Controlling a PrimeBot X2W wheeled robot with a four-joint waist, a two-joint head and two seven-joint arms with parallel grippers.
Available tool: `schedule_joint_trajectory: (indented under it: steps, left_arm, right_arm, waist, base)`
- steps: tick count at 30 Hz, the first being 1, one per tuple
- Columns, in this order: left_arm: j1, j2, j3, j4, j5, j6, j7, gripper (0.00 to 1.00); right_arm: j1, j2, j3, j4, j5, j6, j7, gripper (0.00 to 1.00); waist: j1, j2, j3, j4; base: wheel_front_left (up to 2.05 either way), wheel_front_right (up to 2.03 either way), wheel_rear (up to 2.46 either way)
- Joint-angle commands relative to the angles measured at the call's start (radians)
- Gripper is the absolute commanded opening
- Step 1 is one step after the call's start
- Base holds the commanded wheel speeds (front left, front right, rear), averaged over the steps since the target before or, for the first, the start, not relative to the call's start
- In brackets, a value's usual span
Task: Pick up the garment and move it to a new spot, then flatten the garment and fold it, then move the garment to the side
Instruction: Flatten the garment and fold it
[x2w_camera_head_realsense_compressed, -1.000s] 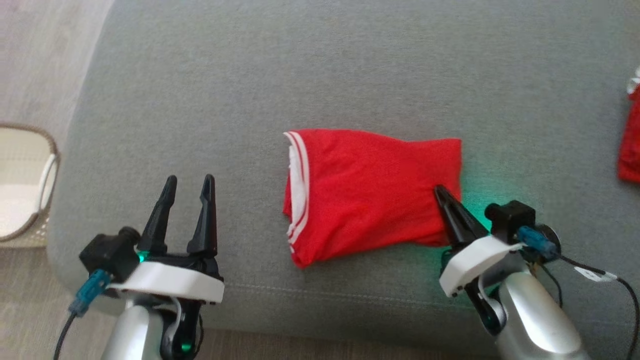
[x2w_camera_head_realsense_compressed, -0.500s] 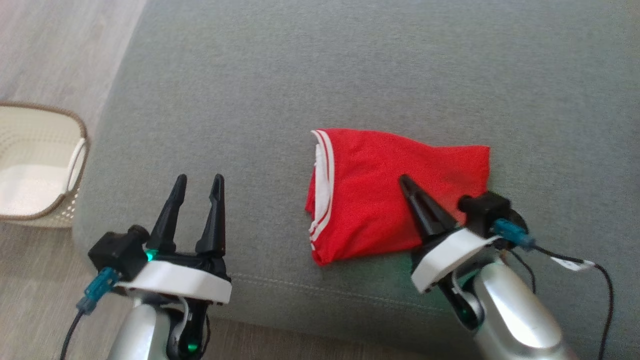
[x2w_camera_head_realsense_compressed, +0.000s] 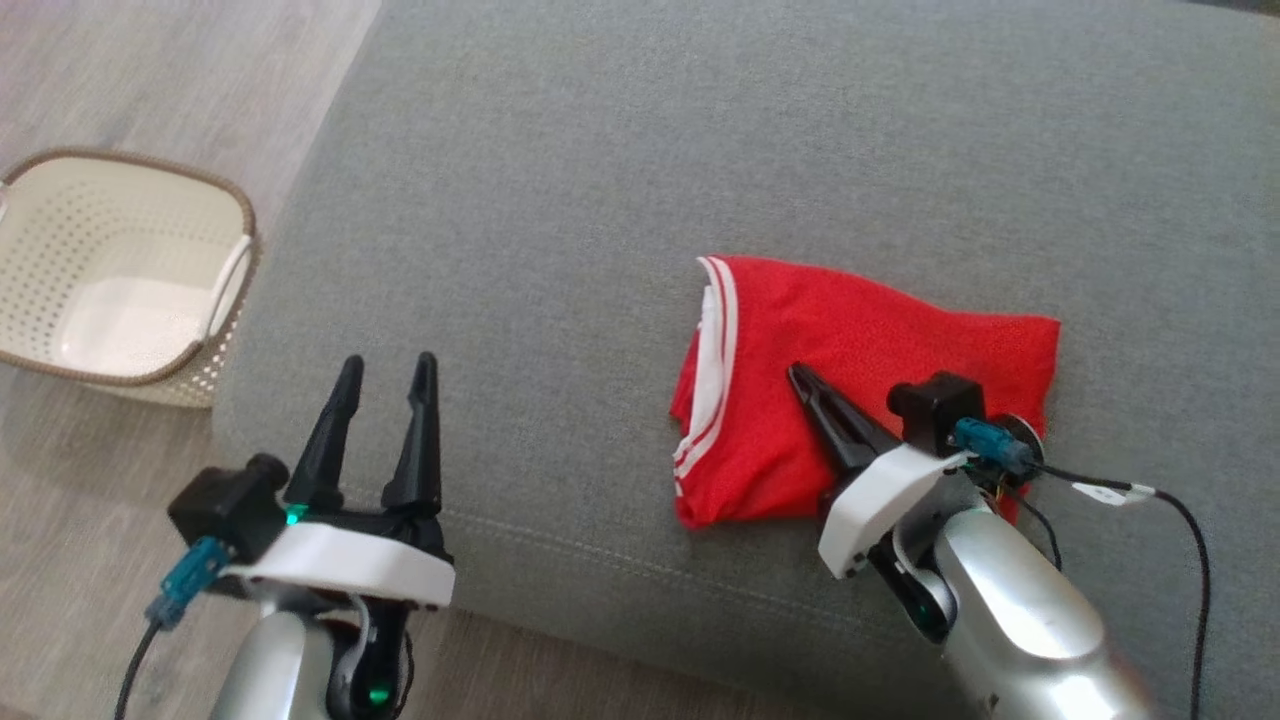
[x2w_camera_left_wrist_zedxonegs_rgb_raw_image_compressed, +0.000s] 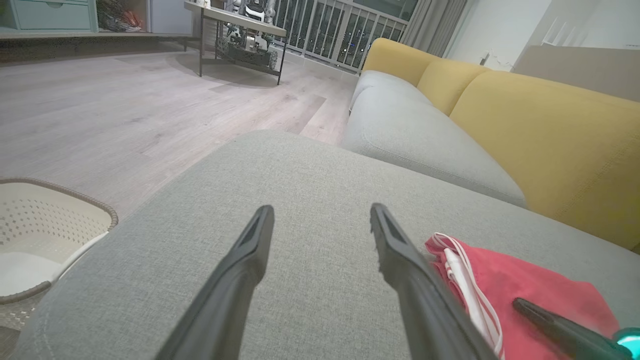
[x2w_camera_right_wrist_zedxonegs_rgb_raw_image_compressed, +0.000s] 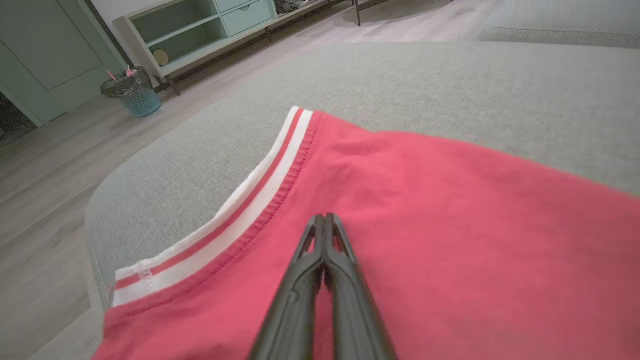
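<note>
One red garment (x2w_camera_head_realsense_compressed: 880, 340), folded, white-striped trim — right gripper (x2w_camera_head_realsense_compressed: 797, 372) clenched over it, left gripper (x2w_camera_head_realsense_compressed: 388, 360) spread.

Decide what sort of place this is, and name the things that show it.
Probably a home living room: a grey sofa with yellow back cushions, a cream laundry basket on wood flooring, a green cabinet.

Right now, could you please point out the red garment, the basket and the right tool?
red garment (x2w_camera_head_realsense_compressed: 880, 330), head view, plain red middle.
basket (x2w_camera_head_realsense_compressed: 60, 240), head view, perforated inner wall.
right tool (x2w_camera_head_realsense_compressed: 797, 374), head view, shut fingertips.
</note>
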Motion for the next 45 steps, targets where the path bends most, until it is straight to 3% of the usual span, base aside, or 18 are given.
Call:
schedule_joint_trajectory:
  steps: [1,6,20,27,28,29,30,45]
  left_arm:
    - [-0.014,0.007,0.044,-0.025,0.005,0.005,-0.012,1.0]
    - [-0.008,0.007,0.055,-0.027,0.004,0.005,-0.012,1.0]
    - [0.019,0.007,0.09,-0.054,0.009,0.014,-0.012,1.0]
    - [0.024,0.007,0.074,-0.049,0.019,0.017,-0.012,1.0]
    - [0.024,0.007,0.074,-0.049,0.017,0.019,-0.012,1.0]
    - [0.025,0.007,0.074,-0.049,0.016,0.02,-0.012,1.0]
    - [0.028,0.007,0.073,-0.046,0.018,0.02,-0.012,1.0]
    - [0.045,0.007,0.082,-0.036,0.019,0.01,-0.012,1.0]
  right_arm:
    - [-0.02,0.012,0.011,-0.046,0.001,0.0,-0.009,0.0]
    - [0.006,0.012,-0.026,-0.111,-0.021,0.0,-0.009,0.0]
    - [0.154,0.012,-0.24,-0.364,-0.17,0.0,-0.009,0.0]
    - [0.237,0.012,-0.373,-0.457,-0.22,0.0,-0.009,0.0]
    - [0.248,0.012,-0.384,-0.465,-0.22,0.0,-0.009,0.29]
    - [0.258,0.012,-0.395,-0.472,-0.227,0.0,-0.009,0.87]
    - [0.267,0.012,-0.404,-0.477,-0.23,0.0,-0.009,1.0]
    - [0.282,0.012,-0.416,-0.471,-0.206,0.0,-0.009,1.0]
  waist:
    - [0.0,0.0,-0.012,-0.017]
    - [0.0,0.0,-0.037,-0.055]
    - [0.0,0.0,-0.108,-0.249]
    - [0.0,0.0,-0.105,-0.285]
    - [0.0,0.0,-0.104,-0.287]
    - [0.0,0.0,-0.104,-0.289]
    - [0.0,0.0,-0.103,-0.291]
    - [0.0,0.0,-0.093,-0.291]
  base:
    - [0.0,0.0,0.0]
    - [0.0,0.0,0.0]
    - [0.0,0.0,0.0]
    - [0.0,0.0,0.0]
    - [0.0,0.0,0.0]
    - [0.0,0.0,0.0]
    - [0.0,0.0,0.0]
    - [0.0,0.0,0.0]
